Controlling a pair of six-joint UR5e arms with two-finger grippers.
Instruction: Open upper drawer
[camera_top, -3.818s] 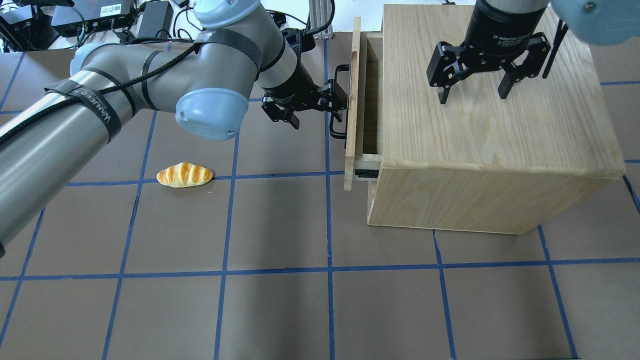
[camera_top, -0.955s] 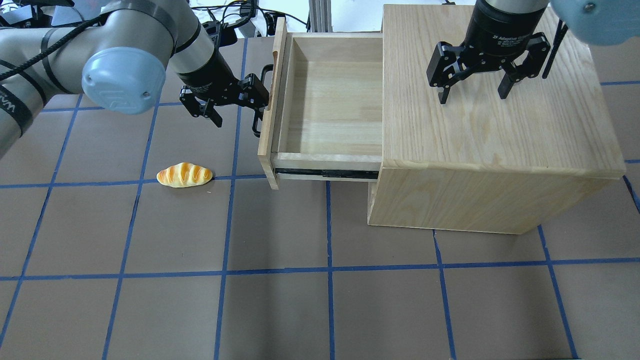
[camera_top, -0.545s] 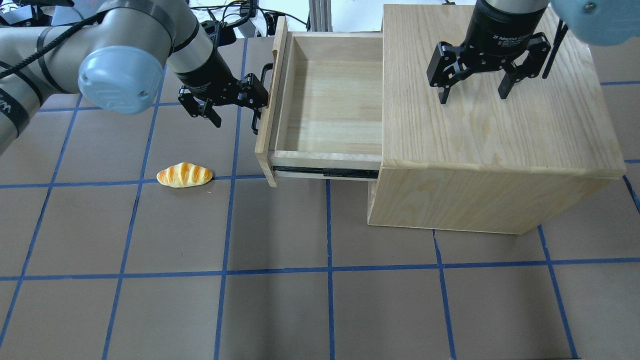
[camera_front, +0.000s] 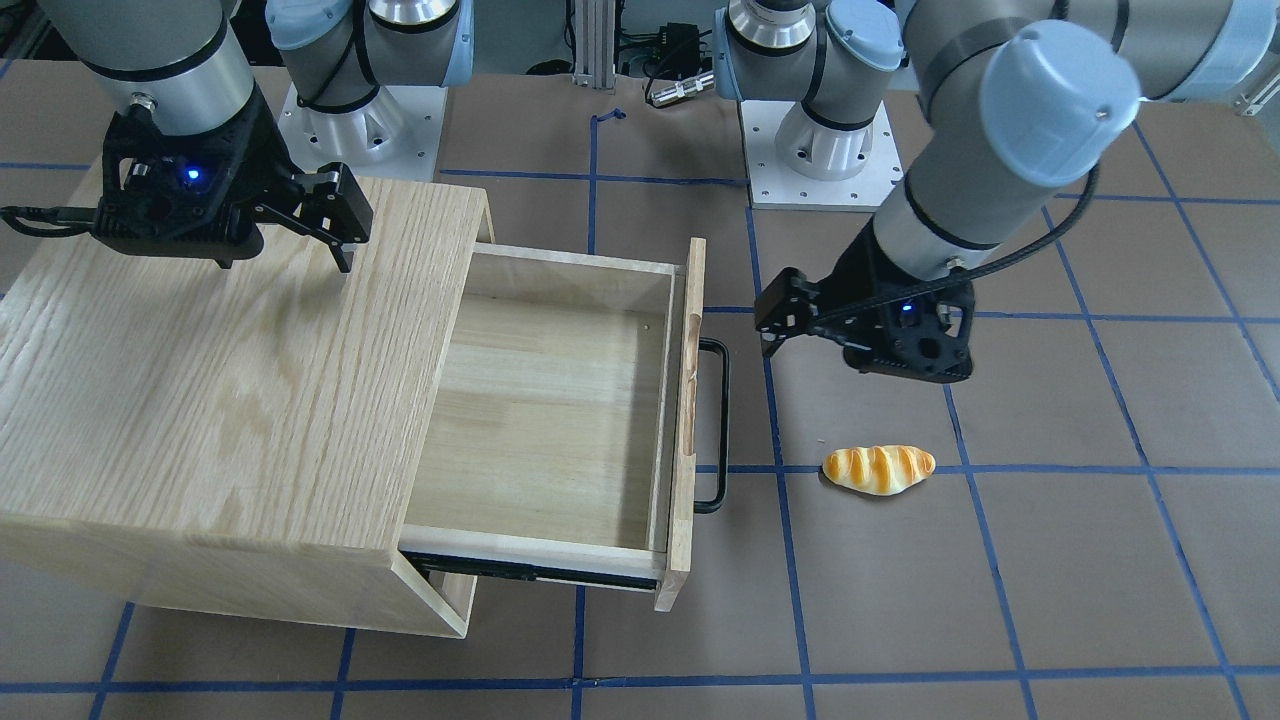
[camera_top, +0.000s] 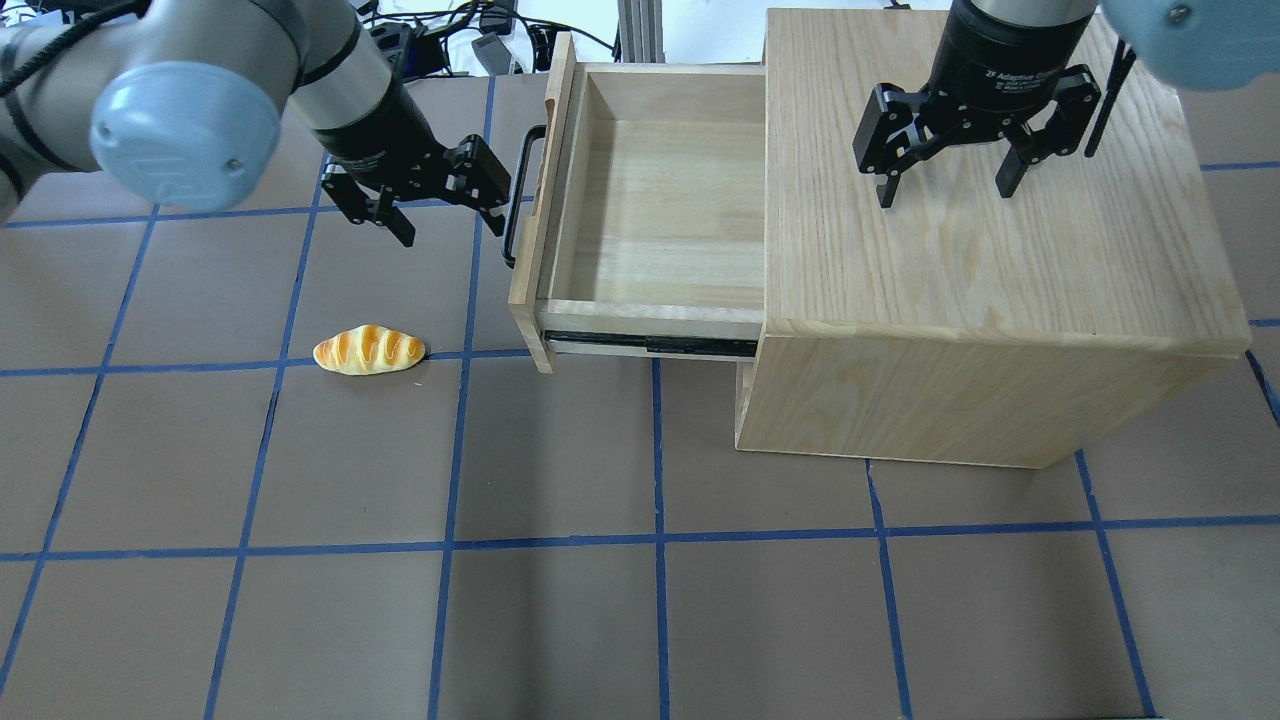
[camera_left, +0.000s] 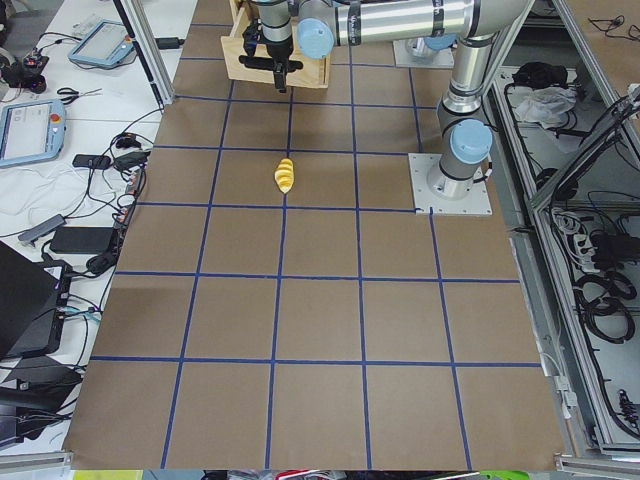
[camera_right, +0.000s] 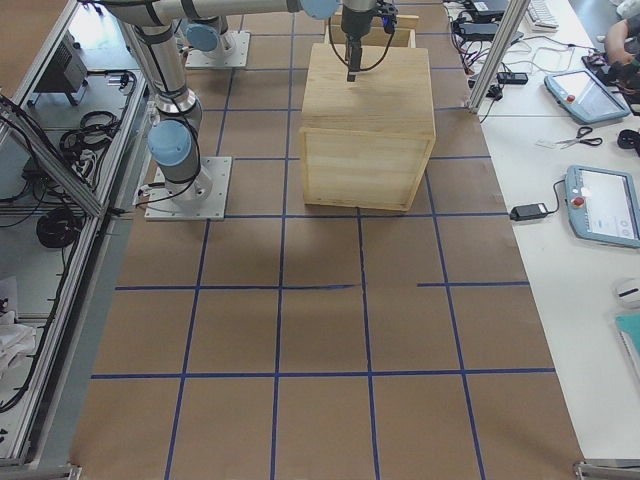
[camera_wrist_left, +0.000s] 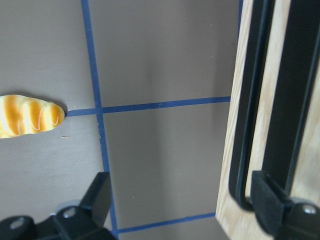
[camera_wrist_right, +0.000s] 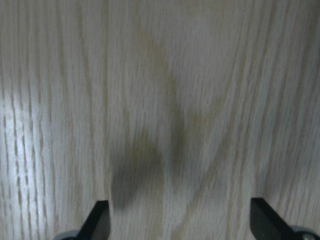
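Observation:
The upper drawer (camera_top: 660, 200) is pulled far out of the oak cabinet (camera_top: 980, 300) and its inside is empty; it also shows in the front-facing view (camera_front: 560, 400). Its black bar handle (camera_top: 512, 195) (camera_front: 718, 425) (camera_wrist_left: 250, 100) faces my left gripper (camera_top: 452, 220) (camera_front: 790, 335) (camera_wrist_left: 182, 210). That gripper is open, empty, and stands just left of the handle with a short gap. My right gripper (camera_top: 945, 195) (camera_front: 285, 255) (camera_wrist_right: 182, 225) is open and empty, hovering over the cabinet's top.
A toy bread roll (camera_top: 369, 350) (camera_front: 878, 468) (camera_wrist_left: 27, 116) lies on the brown table left of the drawer front. Cables and electronics (camera_top: 440, 30) sit beyond the table's far edge. The cabinet also shows in the exterior right view (camera_right: 370, 110).
The drawer went from barely open to pulled far out. In the last second my left gripper has drawn back to the left, off the handle. The right gripper has not moved.

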